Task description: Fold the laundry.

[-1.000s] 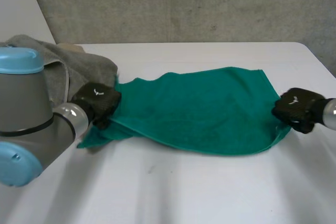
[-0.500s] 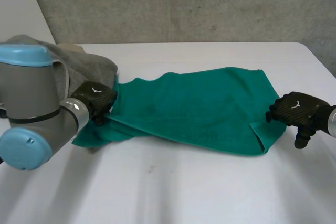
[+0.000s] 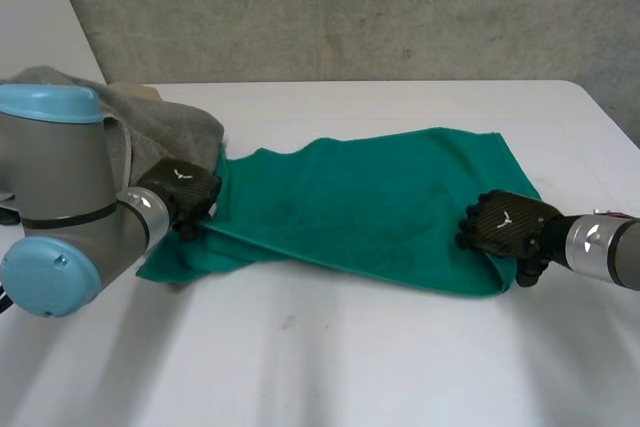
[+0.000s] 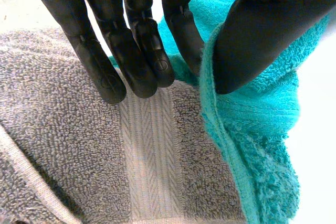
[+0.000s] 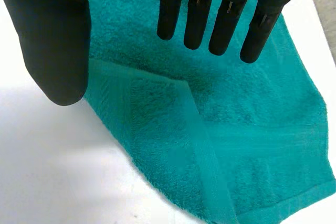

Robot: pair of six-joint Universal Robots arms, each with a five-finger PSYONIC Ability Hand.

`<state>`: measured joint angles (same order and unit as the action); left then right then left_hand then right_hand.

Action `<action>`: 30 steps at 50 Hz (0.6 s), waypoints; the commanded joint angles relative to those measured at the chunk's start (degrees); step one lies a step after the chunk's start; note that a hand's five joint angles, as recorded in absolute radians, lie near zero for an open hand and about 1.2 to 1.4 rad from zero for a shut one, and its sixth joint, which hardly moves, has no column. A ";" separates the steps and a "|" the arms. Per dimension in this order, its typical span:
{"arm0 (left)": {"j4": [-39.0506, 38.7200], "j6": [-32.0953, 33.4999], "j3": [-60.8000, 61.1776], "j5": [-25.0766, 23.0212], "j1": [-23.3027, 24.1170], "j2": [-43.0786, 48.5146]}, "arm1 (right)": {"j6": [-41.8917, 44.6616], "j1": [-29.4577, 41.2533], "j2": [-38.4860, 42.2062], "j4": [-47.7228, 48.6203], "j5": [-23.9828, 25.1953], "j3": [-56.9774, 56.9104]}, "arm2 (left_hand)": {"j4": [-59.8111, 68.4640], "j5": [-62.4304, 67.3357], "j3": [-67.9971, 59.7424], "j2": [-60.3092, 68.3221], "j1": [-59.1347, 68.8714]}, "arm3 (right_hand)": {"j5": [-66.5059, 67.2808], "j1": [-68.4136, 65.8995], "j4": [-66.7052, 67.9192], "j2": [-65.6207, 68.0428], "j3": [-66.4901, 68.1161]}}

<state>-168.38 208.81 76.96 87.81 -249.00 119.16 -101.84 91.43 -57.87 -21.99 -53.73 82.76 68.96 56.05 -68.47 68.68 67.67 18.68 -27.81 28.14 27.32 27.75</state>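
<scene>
Left robot hand (image 4: 139, 40) pinches the green towel (image 3: 370, 207); right robot hand (image 5: 226, 9) hangs open-fingered over its opposite end.

Soft, even light falls from above on the white table (image 3: 400, 367), which is bright without hard glare in the head view. The teal terry towel (image 3: 360, 207) casts only a thin dark line along its near edge, lower middle of the frame. The grey terry towel (image 3: 190, 132), upper left, holds deeper shade in its folds. The grey concrete wall (image 3: 350, 7) along the top is dimmer.
</scene>
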 commanded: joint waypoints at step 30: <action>5.24 -3.58 3.19 -2.64 0.53 -14.47 | -13.55 -7.49 -17.17 -3.84 -3.13 -5.24 | 11.04 13.95 -11.53 11.32 12.33 | 51.32 -52.19 51.86 52.68 52.25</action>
<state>-166.35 206.08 79.27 86.99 -249.14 112.55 -111.15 87.46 -62.73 -19.34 -56.31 79.98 68.96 56.05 -68.47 68.68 67.67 57.33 -64.67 68.39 67.52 67.89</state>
